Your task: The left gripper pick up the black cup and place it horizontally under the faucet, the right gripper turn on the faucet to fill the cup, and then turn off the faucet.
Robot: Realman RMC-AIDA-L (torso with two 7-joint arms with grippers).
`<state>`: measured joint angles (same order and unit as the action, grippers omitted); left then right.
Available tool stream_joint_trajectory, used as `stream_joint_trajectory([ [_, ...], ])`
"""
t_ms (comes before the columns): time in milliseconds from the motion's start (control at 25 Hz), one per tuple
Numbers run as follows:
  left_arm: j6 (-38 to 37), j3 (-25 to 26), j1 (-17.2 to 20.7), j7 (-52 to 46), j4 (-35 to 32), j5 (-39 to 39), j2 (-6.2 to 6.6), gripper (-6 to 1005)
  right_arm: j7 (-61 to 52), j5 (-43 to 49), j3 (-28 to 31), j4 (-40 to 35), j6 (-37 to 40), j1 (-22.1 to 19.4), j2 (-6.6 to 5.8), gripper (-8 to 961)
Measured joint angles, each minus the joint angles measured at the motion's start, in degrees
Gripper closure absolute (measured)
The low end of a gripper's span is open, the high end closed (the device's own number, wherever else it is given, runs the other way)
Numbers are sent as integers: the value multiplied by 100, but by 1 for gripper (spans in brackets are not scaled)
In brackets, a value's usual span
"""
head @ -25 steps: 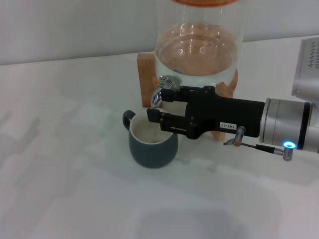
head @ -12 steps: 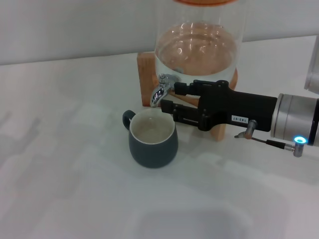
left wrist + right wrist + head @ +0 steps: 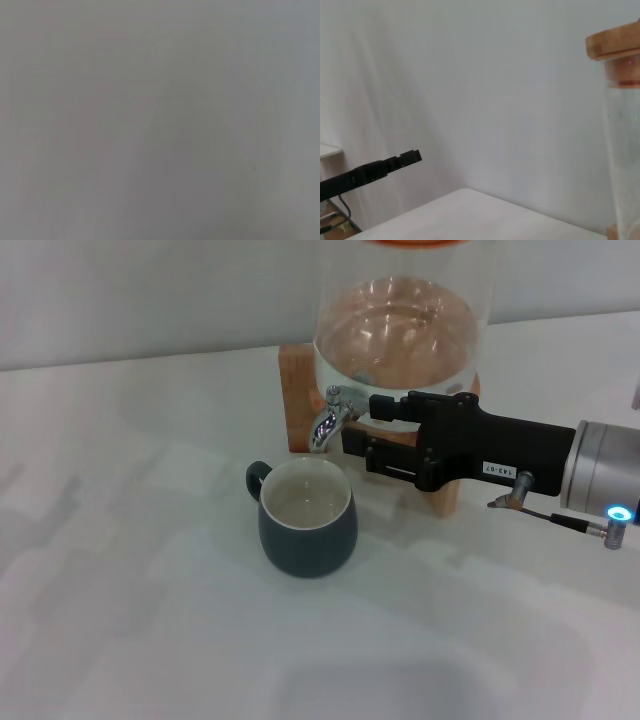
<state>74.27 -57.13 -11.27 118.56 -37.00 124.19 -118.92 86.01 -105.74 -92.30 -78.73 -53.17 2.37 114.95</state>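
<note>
Right now the black cup (image 3: 306, 519) stands upright on the white table (image 3: 130, 580), its mouth facing straight up and its cream inside showing. Its small loop handle points toward the robot's left and slightly away from it. The cup sits just in front of and below the faucet (image 3: 334, 416), whose chrome spout slants down toward the cup's far rim; whether water is running cannot be made out.

The faucet is fitted to the base of a clear glass dispenser (image 3: 400, 335) that holds liquid and rests on a wooden stand (image 3: 298, 390).

The right gripper (image 3: 362, 435) reaches in from the robot's right, its long body lying level and pointing left toward the faucet. Its two parallel fingers are set one above the other with a gap between them, so it is parted and holds nothing. The upper finger's tip lies right at the back of the faucet, though touching or just beside cannot be told. The lower finger ends above the cup's right rim, clear of it. A white label sits on the gripper's side, and a blue light glows on the silver cuff (image 3: 603, 472) behind it.

In the right wrist view, a dark arm-like shape (image 3: 370, 172) juts in near a pale wall, and the dispenser's wooden lid (image 3: 615, 47) shows at the edge.

The left gripper is that dark shape; the left wrist view shows only flat grey
</note>
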Motion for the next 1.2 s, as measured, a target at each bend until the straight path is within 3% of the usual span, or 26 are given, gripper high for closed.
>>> stream_joint_trajectory([
  [280,-28,0,-42,15,12,16,0,120,21,-318,421,156,-1035,30,1,362],
  [520,-44,0,-57,23,9,10,0,120,84,-394,699,247,-1270,3,0,360],
  [880,-37,0,-40,17,0,26,0,120,40,-385,2460,759,-2527,-89,-6,359],
  [1200,-44,-25,-71,-32,20,-3,8,120,391,-220,4075,934,-3011,-184,-16,357],
])
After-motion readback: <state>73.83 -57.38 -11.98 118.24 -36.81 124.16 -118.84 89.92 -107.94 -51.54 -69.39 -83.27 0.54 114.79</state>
